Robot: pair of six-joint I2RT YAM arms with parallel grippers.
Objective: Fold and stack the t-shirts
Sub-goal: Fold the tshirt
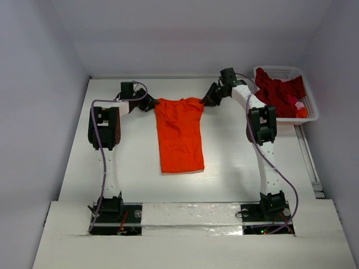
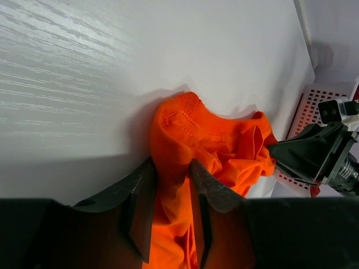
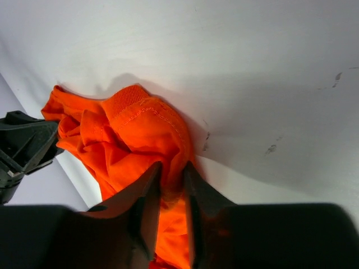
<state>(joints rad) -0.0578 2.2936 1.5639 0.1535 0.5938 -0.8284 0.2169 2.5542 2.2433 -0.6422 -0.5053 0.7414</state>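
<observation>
- Dark fingers (image 2: 140,190) of the left gripper (image 2: 172,168) filled the bottom of the left wrist view, jaws drawn narrow on a bunched fold of the orange t-shirt (image 2: 207,140).
- In the right wrist view, the right gripper (image 3: 173,168) likewise stood narrow, pinching orange cloth (image 3: 134,129) between its jaws.
- From above, the left gripper (image 1: 150,103) and right gripper (image 1: 208,100) each held one far corner of the orange t-shirt (image 1: 179,134), the left-hand and right-hand corners respectively.
- Between the two grips, the far edge sagged and wrinkled; the rest of the garment trailed toward the arm bases as a narrow strip, lying mid-tabletop (image 1: 235,168) between the arms.
- No sleeves stuck out at the sides, so the shirt looked partly narrowed already, though this was a judgement.
- At the far right, well apart from the orange shirt, a white lattice basket (image 1: 280,69) held the dark red t-shirt (image 1: 280,89), crumpled and unfolded.
- Progress seemed early: no finished fold and no stack showed anywhere.
- Left to do, judging by the scene: finish folding the orange shirt, then take out, fold and stack the dark red one.
</observation>
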